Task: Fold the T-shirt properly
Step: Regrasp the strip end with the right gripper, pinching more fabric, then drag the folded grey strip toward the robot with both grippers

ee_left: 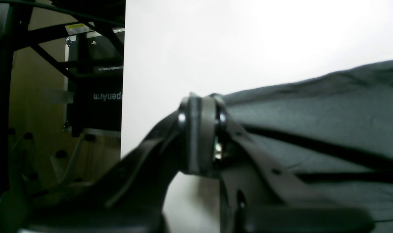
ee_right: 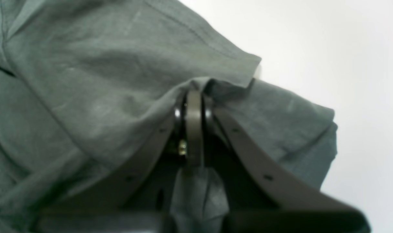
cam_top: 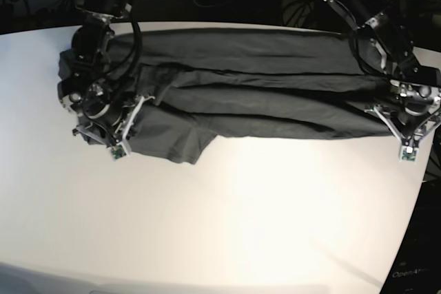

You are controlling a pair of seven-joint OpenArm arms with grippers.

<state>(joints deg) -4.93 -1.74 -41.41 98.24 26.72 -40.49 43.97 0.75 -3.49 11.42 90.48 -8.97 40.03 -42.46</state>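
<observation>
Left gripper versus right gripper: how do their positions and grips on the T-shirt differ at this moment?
The left gripper sits at the edge of the T-shirt, near the table's corner; the right gripper sits at the sleeve end. Cloth bunches around and hangs below the right gripper's fingers; at the left gripper, the fabric only meets the fingertips, so a pinch isn't clear. Both are shut and raised above the white table.

Showing T-shirt (ee_right: 86, 81) as soft matt cloth, wrinkly, with stitched hem lines. Showing table (cam_top: 227, 225) as smooth white, slightly sheeny under light. Showing right gripper (ee_right: 194, 97) fingers (ee_right: 248, 155) as matt dark plastic with glossy metal bolts; left gripper (ee_left: 201, 103) looking alike.
</observation>
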